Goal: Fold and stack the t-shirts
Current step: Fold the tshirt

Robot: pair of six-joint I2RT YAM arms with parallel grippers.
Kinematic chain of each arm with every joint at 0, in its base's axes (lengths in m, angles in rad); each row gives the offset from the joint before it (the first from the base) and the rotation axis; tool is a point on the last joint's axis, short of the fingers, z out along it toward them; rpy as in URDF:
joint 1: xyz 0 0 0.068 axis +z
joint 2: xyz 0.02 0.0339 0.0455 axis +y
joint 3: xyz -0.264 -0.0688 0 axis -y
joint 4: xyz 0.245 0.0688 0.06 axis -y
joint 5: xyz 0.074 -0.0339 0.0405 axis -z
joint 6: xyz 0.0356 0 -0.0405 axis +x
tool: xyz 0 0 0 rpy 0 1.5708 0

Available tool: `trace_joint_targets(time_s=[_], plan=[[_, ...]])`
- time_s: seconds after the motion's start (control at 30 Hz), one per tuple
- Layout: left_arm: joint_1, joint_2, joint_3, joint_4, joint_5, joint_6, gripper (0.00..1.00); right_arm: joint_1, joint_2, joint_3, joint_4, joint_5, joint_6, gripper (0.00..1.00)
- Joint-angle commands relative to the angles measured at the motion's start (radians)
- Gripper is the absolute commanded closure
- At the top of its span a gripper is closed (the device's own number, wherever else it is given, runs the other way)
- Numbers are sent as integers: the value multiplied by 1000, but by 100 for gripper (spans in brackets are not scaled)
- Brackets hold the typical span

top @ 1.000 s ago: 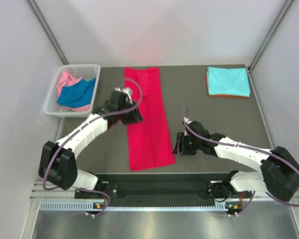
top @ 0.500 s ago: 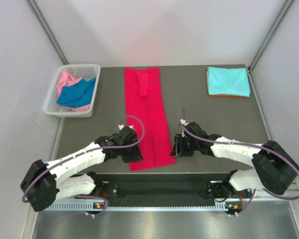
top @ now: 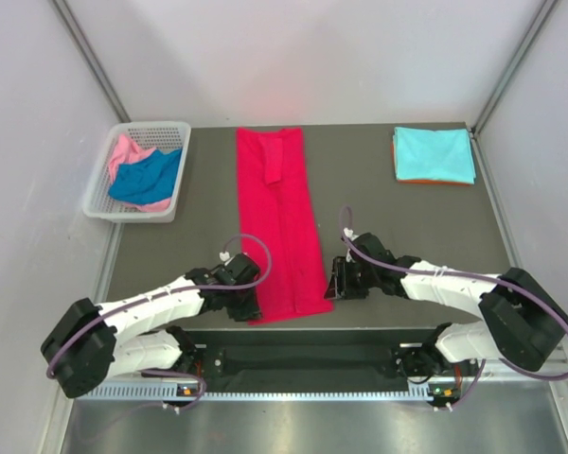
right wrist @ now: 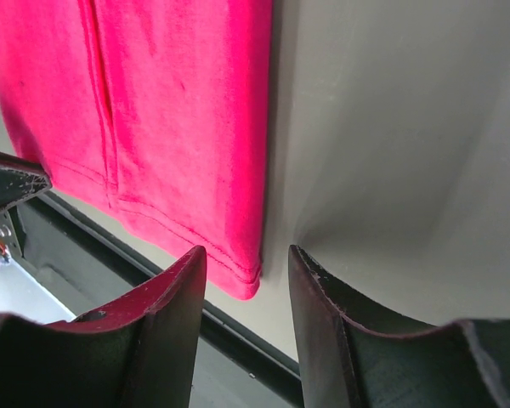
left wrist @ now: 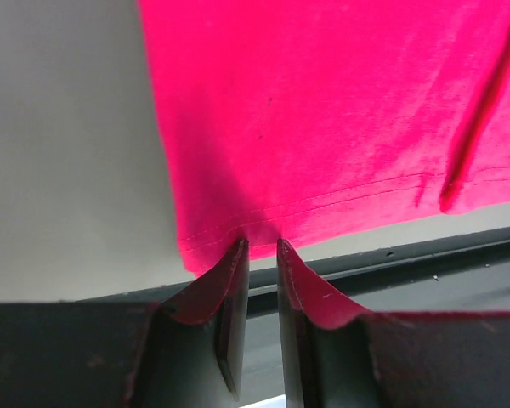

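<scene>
The crimson red t-shirt lies folded into a long narrow strip down the middle of the table. My left gripper is at its near left corner. In the left wrist view its jaws stand a narrow gap apart, with the tips at the hem of the red shirt. My right gripper is at the near right corner. In the right wrist view it is open, with the corner of the red shirt between the fingers. A folded light turquoise shirt lies on an orange one at the far right.
A white lattice basket at the far left holds the royal blue shirt and the pink shirt. The table's near edge with a black rail runs just below both grippers.
My left gripper has swung from the upper left side of the red strip down to its near left corner. The right gripper shifted slightly toward the near right corner.
</scene>
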Motion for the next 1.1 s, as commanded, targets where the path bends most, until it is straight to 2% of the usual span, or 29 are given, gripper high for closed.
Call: trace_joint_targets(time_s=[0.0, 0.17, 0.23, 0.47, 0.63, 0.83, 1.07], plan=[[-9, -29, 19, -51, -36, -27, 75, 20, -42, -5, 20, 0, 3, 56], [-9, -88, 96, -93, -36, -35, 74, 20, -47, -3, 18, 0, 3, 56], [-9, -89, 108, -108, -79, -38, 74, 20, -48, -2, 21, -3, 4, 56], [-9, -4, 48, -54, -61, -61, 76, 22, -47, 14, 17, -9, -5, 56], [-9, 3, -1, -50, -53, -68, 75, 22, -30, 27, 15, -12, -13, 57], [-11, -26, 82, -137, -84, -44, 73, 20, -11, 34, 17, -14, -16, 56], [-9, -82, 162, -260, -134, -45, 64, 22, -7, 38, 17, -18, -10, 56]])
